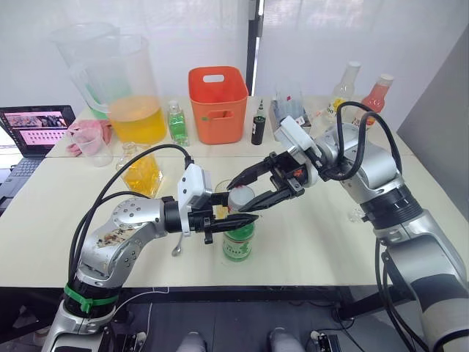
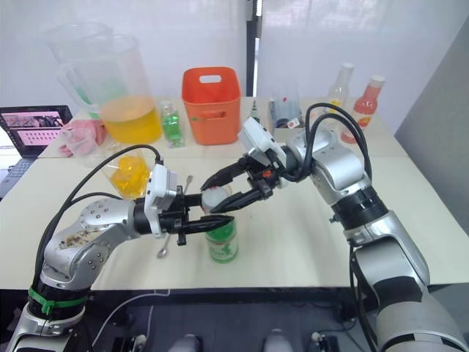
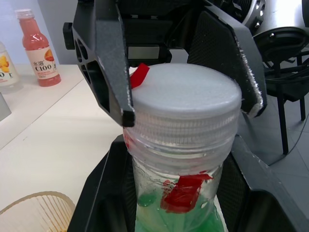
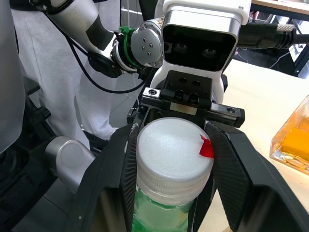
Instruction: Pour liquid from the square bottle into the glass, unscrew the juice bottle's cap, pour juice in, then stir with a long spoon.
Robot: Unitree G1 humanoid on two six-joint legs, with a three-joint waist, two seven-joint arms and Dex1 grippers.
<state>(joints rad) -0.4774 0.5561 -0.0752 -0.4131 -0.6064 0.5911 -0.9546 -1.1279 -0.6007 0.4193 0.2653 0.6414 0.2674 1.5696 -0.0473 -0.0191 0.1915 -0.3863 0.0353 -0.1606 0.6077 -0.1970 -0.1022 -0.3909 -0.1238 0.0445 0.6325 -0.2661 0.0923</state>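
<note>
The juice bottle [image 1: 238,246] with green liquid stands upright near the table's front edge. My left gripper [image 1: 234,220] is shut on its neck just under the white cap [image 3: 186,96]. My right gripper [image 1: 240,198] reaches in from the right, its two fingers [image 4: 128,169] pressed against opposite sides of the cap. Behind the bottle stands the glass [image 1: 222,192] with yellowish liquid, partly hidden by my left gripper. The square bottle [image 1: 143,174] of yellow liquid stands to the left. The long spoon [image 2: 163,251] lies on the table under my left forearm.
At the back stand an orange bin [image 1: 218,105], a big pitcher [image 1: 132,95] of orange liquid, a small green bottle [image 1: 176,122], a black bottle [image 1: 258,125], a pink bottle [image 1: 375,95] and a yellow-labelled bottle [image 1: 343,86]. A laptop [image 1: 37,125] sits far left.
</note>
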